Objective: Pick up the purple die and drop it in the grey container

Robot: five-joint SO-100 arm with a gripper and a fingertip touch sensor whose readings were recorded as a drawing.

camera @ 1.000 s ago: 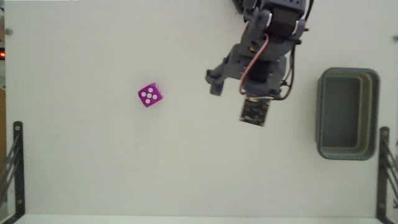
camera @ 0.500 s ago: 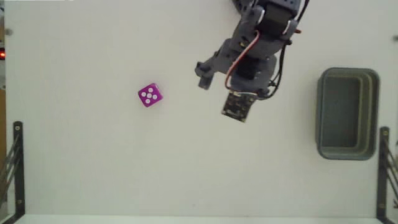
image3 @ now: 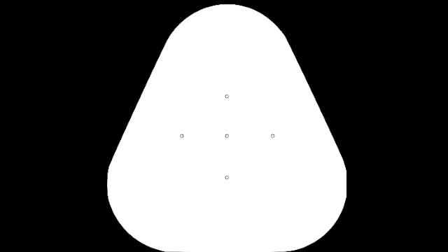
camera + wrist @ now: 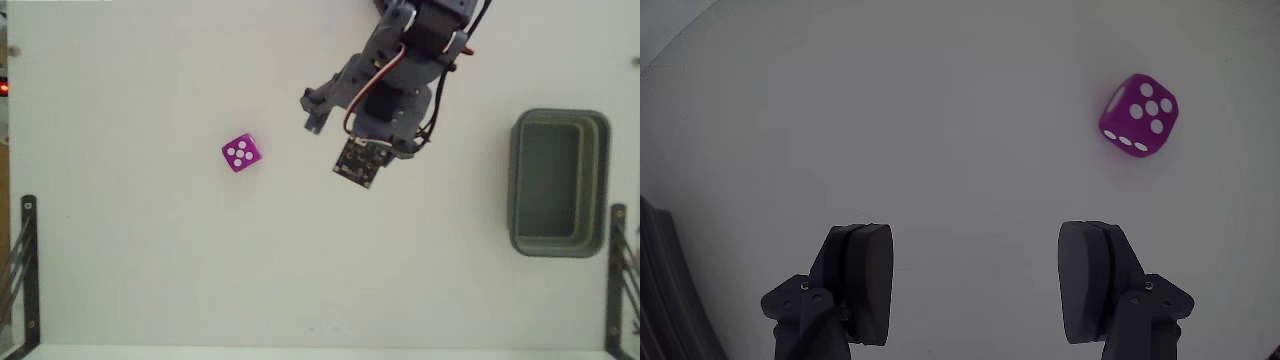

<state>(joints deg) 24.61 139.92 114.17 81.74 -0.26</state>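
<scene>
Fixed view, from above: the arm reaches down from the top edge over a white table. Compared with the frame one second earlier, the arm has swung leftward in this view, and the small black circuit board on its wrist now lies nearer the purple die than before. The die itself has not moved; it rests on the table left of the arm, well apart from it, with a five-pip face up. The grey container sits unchanged near the right edge, well apart from both die and arm, its interior showing nothing inside.

Wrist view: the gripper enters from the bottom edge with its two dark fingers spread wide, bare table between them and nothing held. The purple die lies ahead and to the upper right, outside the gap between the fingers and touching neither. This view reveals the jaw spacing, which the fixed view does not make clear; it also shows two faces of the die. Only the fixed view shows the whole container and the black metal brackets at the table's lower corners.
</scene>
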